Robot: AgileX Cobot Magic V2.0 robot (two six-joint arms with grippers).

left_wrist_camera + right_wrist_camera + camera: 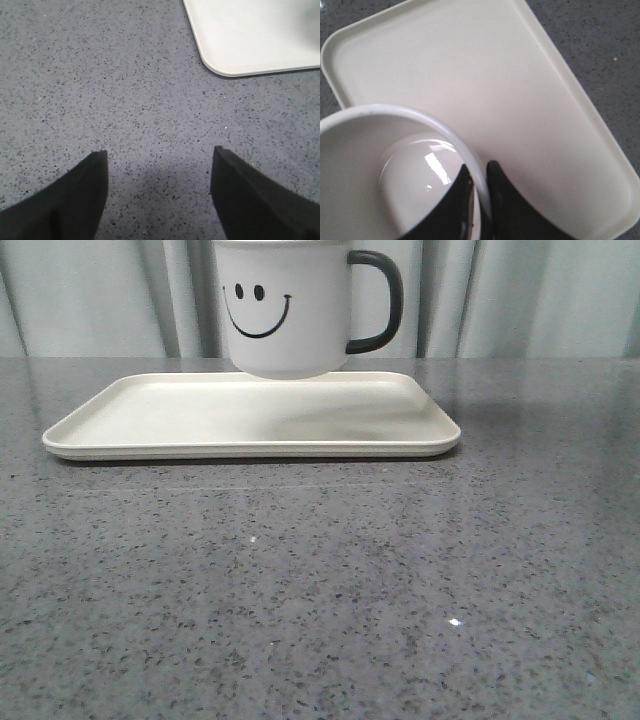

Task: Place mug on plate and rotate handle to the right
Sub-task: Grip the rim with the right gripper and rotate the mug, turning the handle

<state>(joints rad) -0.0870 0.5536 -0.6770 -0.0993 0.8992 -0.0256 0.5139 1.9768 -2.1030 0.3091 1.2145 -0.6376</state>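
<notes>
Holding the mug (283, 308) by its rim with my right fingers (479, 197) pinched shut, straight above the plate (180, 412), handle (378, 302) already pointing right, while my left fingers (159, 192) hang wide open and empty over the bench (320, 580).

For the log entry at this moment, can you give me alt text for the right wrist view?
The right gripper pinches the rim of the white mug, one of its fingers inside and one outside, with the empty glossy interior facing the camera. Beyond the mug lies the cream plate, bare, on the speckled grey table.
</notes>
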